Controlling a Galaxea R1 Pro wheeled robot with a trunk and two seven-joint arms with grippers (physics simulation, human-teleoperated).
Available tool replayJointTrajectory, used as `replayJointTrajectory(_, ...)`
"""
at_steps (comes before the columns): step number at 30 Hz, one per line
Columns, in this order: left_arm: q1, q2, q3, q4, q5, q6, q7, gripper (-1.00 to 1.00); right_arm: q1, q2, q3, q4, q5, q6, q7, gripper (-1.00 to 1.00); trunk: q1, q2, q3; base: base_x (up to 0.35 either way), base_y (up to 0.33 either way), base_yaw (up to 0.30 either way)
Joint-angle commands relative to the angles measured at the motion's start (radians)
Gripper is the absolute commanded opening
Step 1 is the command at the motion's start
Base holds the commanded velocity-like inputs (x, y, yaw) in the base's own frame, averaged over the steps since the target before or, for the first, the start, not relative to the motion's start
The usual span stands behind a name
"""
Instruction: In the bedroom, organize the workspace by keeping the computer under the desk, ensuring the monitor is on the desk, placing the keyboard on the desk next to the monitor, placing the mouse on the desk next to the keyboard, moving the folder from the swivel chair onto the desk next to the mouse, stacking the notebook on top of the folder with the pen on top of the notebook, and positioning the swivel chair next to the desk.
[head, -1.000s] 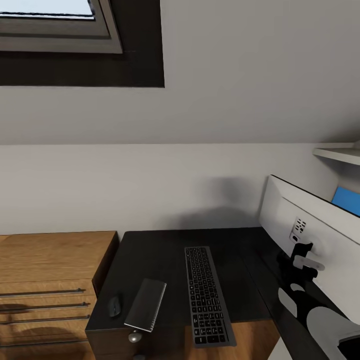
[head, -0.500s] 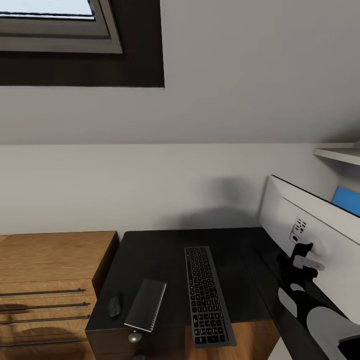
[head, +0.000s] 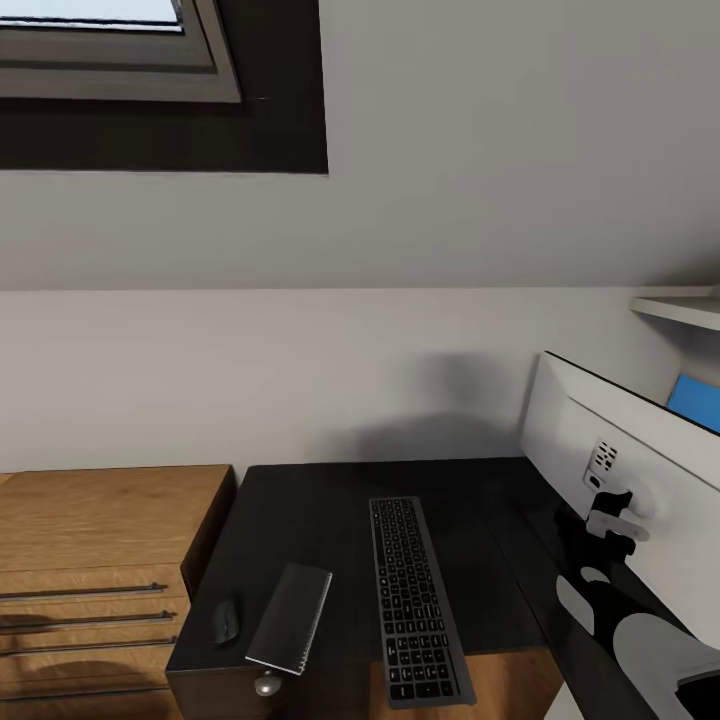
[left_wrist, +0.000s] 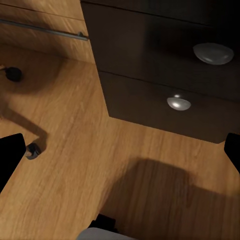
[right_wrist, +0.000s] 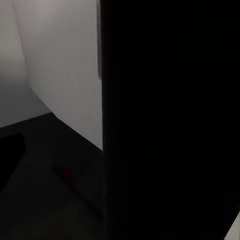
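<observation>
A: Black desk (head: 320, 520) holds keyboard (head: 412, 598), notebook (head: 290, 617), mouse (head: 227, 620); monitor (head: 640, 470) stands at its right.

B: Left gripper (left_wrist: 120, 160) spread wide, empty; right gripper (head: 612, 525) against the monitor's back, state unclear. 1 shove might topple the monitor.

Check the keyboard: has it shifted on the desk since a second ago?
No. The keyboard sits the same against the notebook and the desk edges; the whole head view shifted slightly, so the camera moved, not the keyboard.
</observation>
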Motion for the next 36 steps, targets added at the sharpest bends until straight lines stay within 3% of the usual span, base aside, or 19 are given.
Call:
replayJointTrajectory(1, 0.0, 0.001, -0.009, -0.001, 0.007, -0.003, 0.008, 1.0, -0.001, -0.001, 0.009, 0.0, -0.006, -0.002, -0.005, 1.0, 0.0, -0.001, -0.001, 0.002, 0.0, 0.0)
replayJointTrajectory(12, 0.0, 0.001, -0.009, 0.0, 0.008, -0.003, 0.008, 1.0, -0.001, -0.004, 0.009, -0.001, -0.005, -0.002, -0.005, 1.0, 0.0, -0.001, -0.001, 0.0, 0.0, 0.0)
replayJointTrajectory(13, 0.0, 0.001, -0.009, 0.0, 0.008, -0.003, 0.008, 1.0, -0.001, -0.004, 0.009, -0.001, -0.005, -0.002, -0.005, -1.0, 0.0, -0.001, -0.001, 0.0, 0.0, 0.0)
replayJointTrajectory(36, 0.0, 0.001, -0.008, 0.0, 0.007, -0.003, 0.008, 1.0, -0.001, -0.004, 0.009, -0.004, -0.007, -0.005, -0.005, -1.0, 0.0, -0.001, -0.001, 0.0, 0.0, 0.0)
